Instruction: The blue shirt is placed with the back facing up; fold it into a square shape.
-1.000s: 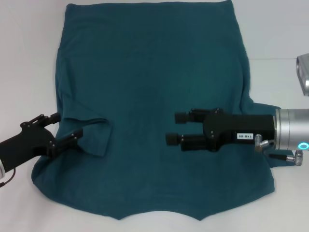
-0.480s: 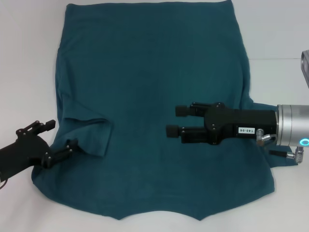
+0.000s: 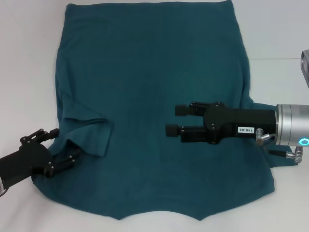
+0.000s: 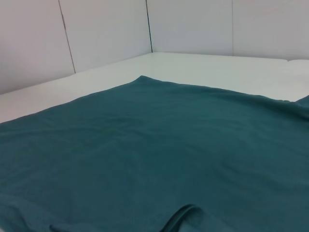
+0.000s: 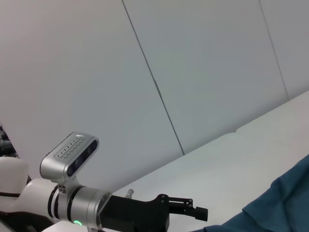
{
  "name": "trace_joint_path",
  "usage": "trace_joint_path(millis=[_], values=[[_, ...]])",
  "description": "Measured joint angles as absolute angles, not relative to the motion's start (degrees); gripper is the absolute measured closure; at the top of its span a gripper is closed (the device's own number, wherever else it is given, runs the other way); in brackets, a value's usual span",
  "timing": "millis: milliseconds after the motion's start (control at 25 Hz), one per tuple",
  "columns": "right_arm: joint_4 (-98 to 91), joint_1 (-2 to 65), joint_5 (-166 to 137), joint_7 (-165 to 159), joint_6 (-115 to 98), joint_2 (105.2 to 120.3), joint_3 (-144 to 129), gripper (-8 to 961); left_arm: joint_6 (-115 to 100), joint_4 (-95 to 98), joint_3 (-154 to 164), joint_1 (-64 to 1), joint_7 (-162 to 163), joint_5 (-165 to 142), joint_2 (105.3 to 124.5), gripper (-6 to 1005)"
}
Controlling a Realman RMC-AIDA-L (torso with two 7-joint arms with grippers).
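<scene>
Blue shirt spread flat, plain side up, on white tabletop; pale panelled walls behind. Left end effector released at shirt's folded-in left sleeve. Right end effector released, above shirt's middle.

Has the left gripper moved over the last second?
Yes. The left gripper has drawn back toward the shirt's left edge and lower in the head view, still at the folded-in sleeve.
</scene>
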State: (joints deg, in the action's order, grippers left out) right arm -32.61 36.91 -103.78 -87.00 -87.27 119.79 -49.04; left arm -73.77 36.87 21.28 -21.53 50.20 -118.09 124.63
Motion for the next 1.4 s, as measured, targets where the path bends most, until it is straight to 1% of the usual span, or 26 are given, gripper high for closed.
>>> trace_joint_path(millis=[680, 880, 1080, 1200, 1400], values=[[-32.6, 36.29, -103.52, -86.9, -87.63, 119.69, -49.04, 99, -67.57, 35.77, 24.07, -23.14, 50.66, -117.5, 124.63, 205], [-32.6, 36.3, -103.36, -86.92, -87.64, 119.69, -49.04, 99, -67.6, 35.81, 24.08, -23.27, 50.73, -117.5, 124.63, 409], [-32.61, 36.3, -103.35, -86.86, -87.63, 119.69, -49.04, 99, -68.91, 36.07, 24.18, -23.32, 51.5, -117.53, 124.61, 640], [-32.7, 36.31, -103.34, -86.81, -87.62, 119.69, -49.04, 99, -71.32, 37.21, 24.26, -23.37, 53.03, -117.56, 124.55, 848], [-32.71, 36.3, -103.35, -86.69, -87.62, 119.69, -49.04, 99, -74.04, 38.83, 24.48, -23.6, 55.08, -117.51, 124.54, 918]])
